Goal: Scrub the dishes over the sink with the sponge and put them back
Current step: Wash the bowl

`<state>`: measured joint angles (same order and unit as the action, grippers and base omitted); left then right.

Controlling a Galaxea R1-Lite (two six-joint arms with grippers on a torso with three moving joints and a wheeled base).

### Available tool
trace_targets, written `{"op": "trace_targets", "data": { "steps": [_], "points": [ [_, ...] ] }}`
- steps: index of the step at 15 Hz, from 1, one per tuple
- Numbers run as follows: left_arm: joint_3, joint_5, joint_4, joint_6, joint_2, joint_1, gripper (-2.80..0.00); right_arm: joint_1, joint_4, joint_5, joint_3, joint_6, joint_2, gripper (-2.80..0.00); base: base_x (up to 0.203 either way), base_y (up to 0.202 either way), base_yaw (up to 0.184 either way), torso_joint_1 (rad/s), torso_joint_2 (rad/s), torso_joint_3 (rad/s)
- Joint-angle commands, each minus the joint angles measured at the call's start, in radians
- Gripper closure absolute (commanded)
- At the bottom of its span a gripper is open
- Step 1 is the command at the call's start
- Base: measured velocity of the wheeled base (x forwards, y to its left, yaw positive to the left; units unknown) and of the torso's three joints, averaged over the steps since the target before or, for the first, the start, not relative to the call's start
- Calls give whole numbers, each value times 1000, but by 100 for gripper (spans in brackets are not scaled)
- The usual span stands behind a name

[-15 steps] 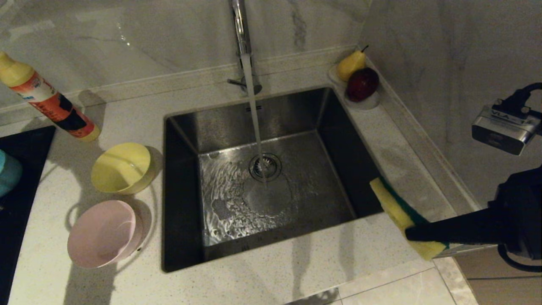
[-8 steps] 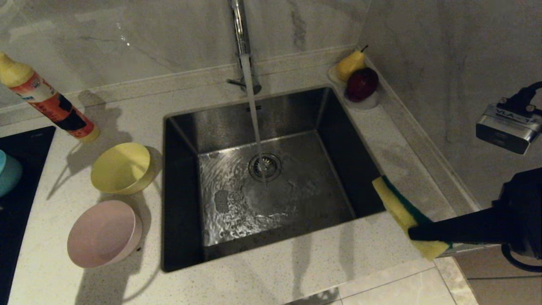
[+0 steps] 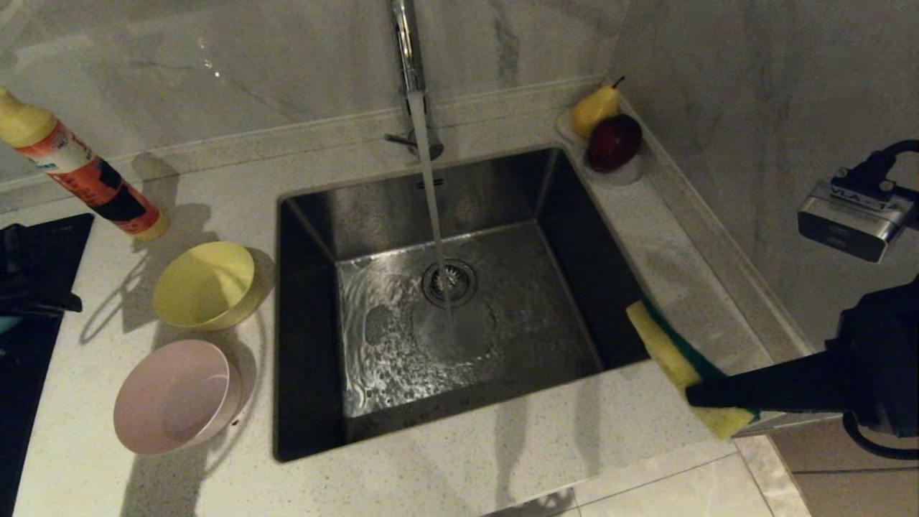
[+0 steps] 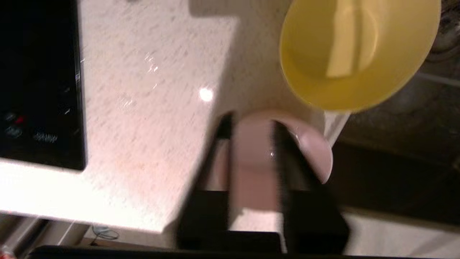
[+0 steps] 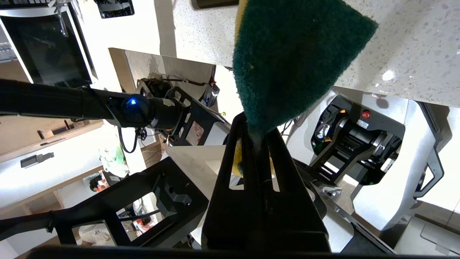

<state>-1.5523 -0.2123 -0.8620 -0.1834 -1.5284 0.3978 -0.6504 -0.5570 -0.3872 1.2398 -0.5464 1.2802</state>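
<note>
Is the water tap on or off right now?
On. A stream of water runs from the tap down onto the drain strainer, and the floor of the sink is wet and rippling.

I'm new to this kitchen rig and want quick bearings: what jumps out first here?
Water streams from the chrome tap into the steel sink at the middle. At the sink's right front corner, the right tool is shut on a green-and-yellow sponge. On the counter left of the sink sit a yellow bowl and a pink bowl.
</note>
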Motion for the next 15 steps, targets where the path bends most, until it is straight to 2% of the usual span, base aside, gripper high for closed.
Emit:
{"op": "trace_targets", "data": {
  "steps": [1, 7, 15],
  "points": [
    [1, 3, 30, -19, -60, -10, -280, 0, -3, -2, -2, -3, 8, 0, 0, 0, 0, 0, 0, 0],
    [8, 13, 54, -21, -122, -19, -280, 0, -4, -1, -2, -1, 14, 0, 0, 0, 0, 0, 0, 0],
    [11, 68, 83, -22, -191, -46, -280, 0, -1, -1, -2, -1, 18, 0, 0, 0, 0, 0, 0, 0]
  ]
}}
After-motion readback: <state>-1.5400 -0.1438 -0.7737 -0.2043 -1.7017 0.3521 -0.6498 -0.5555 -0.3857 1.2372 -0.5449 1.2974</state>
